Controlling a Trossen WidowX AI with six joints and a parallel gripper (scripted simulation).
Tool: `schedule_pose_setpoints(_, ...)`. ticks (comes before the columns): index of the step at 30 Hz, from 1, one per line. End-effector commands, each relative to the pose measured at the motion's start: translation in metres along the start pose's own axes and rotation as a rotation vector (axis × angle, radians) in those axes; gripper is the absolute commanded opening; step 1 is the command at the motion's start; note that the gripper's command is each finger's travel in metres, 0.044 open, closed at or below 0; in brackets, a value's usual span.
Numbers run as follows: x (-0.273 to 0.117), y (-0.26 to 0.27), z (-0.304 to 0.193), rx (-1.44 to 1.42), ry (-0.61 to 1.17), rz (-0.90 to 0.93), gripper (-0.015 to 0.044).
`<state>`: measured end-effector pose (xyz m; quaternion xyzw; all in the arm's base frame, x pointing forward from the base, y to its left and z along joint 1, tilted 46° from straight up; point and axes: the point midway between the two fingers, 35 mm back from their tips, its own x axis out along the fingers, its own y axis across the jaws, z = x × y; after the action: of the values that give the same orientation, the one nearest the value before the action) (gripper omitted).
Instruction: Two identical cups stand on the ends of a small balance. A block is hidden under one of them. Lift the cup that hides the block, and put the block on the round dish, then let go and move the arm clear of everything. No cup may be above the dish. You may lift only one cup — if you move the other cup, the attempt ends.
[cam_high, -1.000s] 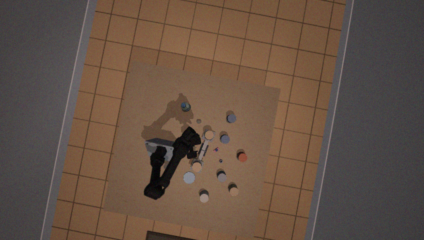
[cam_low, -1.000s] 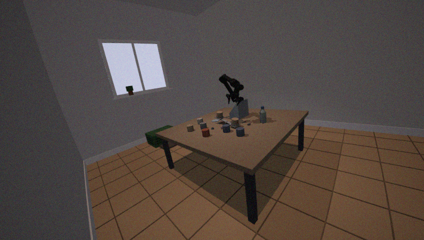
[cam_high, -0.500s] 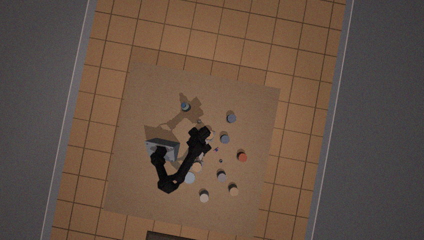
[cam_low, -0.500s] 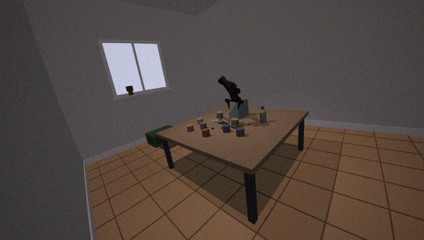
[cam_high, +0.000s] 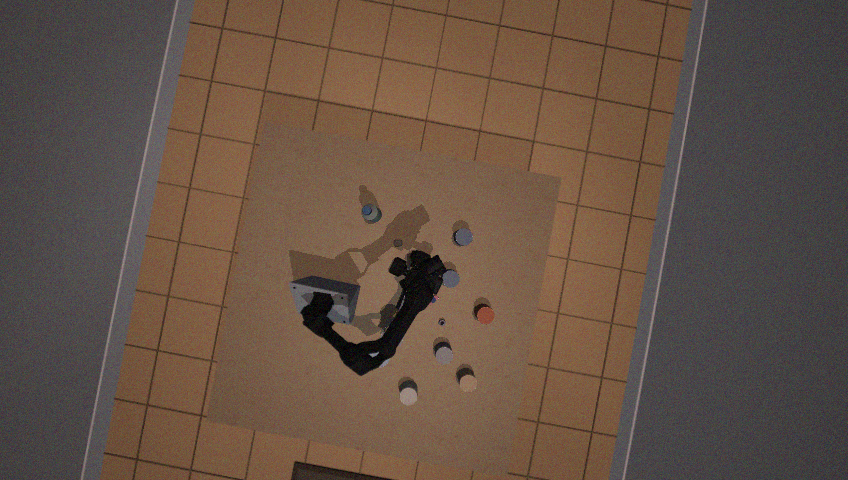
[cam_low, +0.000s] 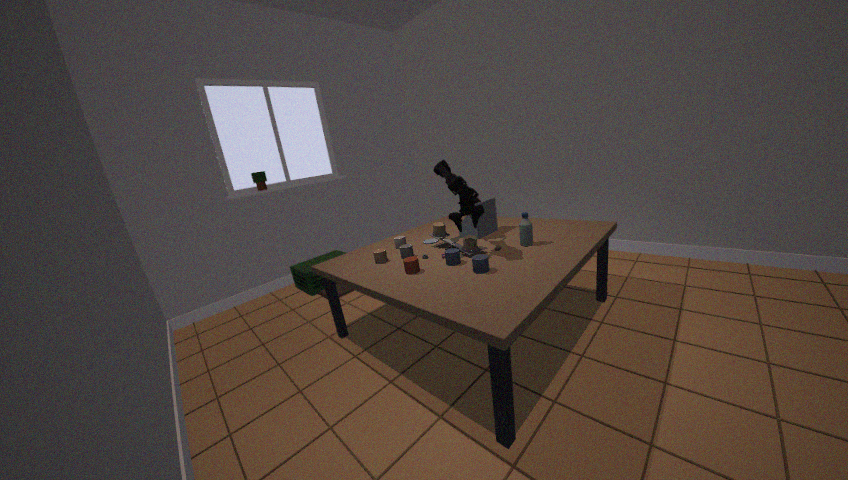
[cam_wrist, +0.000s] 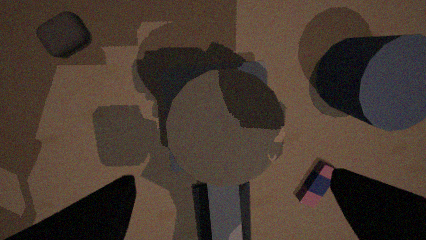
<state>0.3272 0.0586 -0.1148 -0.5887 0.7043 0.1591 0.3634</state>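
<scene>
The small balance (cam_low: 453, 244) (cam_wrist: 225, 215) stands in front of the arm's base. One tan cup (cam_low: 470, 243) (cam_wrist: 220, 140) is on the end nearer the bottle. The other tan cup (cam_low: 439, 229) stands on the far end; it is out of the wrist view. The pale round dish (cam_low: 429, 241) lies near that other cup. My gripper (cam_high: 418, 265) (cam_low: 467, 228) (cam_wrist: 235, 181) is open and empty, pointing down over the first cup. In the wrist view this cup shows between the fingertips, below them. The block is not seen; neither cup shows what is under it.
Two blue cups (cam_high: 463, 236) (cam_high: 451, 278) and a red cup (cam_high: 485, 315) stand beyond the balance. Grey (cam_high: 443, 355), tan (cam_high: 467, 382) and white (cam_high: 408, 396) cups stand farther along. A bottle (cam_high: 370, 213), a dark lump (cam_wrist: 63, 34) and a pink-blue piece (cam_wrist: 318, 185) are nearby.
</scene>
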Motion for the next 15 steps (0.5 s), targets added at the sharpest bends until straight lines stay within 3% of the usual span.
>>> schedule_pose_setpoints(1,0.008,-0.002,0.005,-0.063,-0.004,0.029,0.0440)
schedule_pose_setpoints(15,0.026,-0.002,0.005,-0.063,-0.004,0.029,0.0440)
